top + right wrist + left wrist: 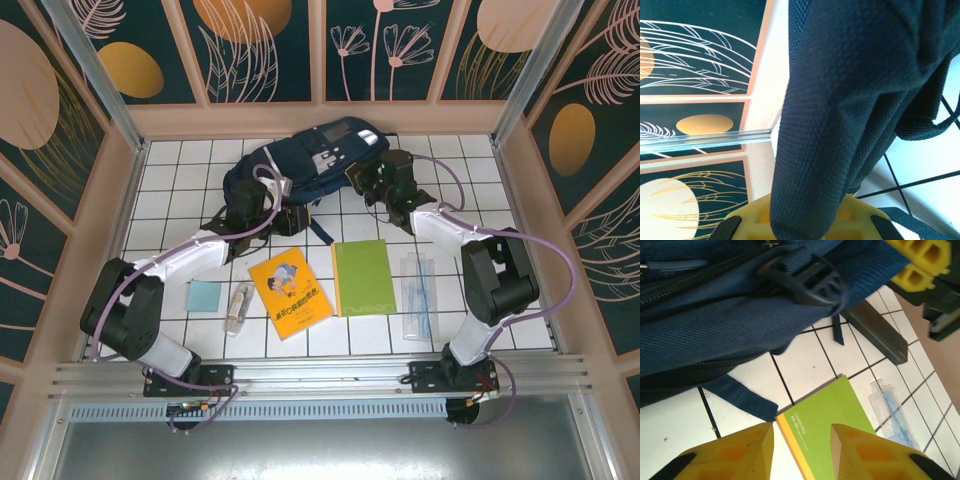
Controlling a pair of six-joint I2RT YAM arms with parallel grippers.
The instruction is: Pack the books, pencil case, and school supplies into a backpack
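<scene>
Opening stage: the right gripper (807,216) clamps the large navy-blue fabric backpack (300,165) at the far edge of the white tiled table (170,170), the left gripper (802,450) hangs beside it, jaws apart and empty, and next, I'd say, spread its mouth.

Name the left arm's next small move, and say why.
Probably ease the left tool, open and empty, forward to the zipper on the large navy-blue fabric backpack and pinch it. The right tool grips a dark padded strap, the backpack looks closed, and the plain green book lies unpacked on the white tiled table.
</scene>
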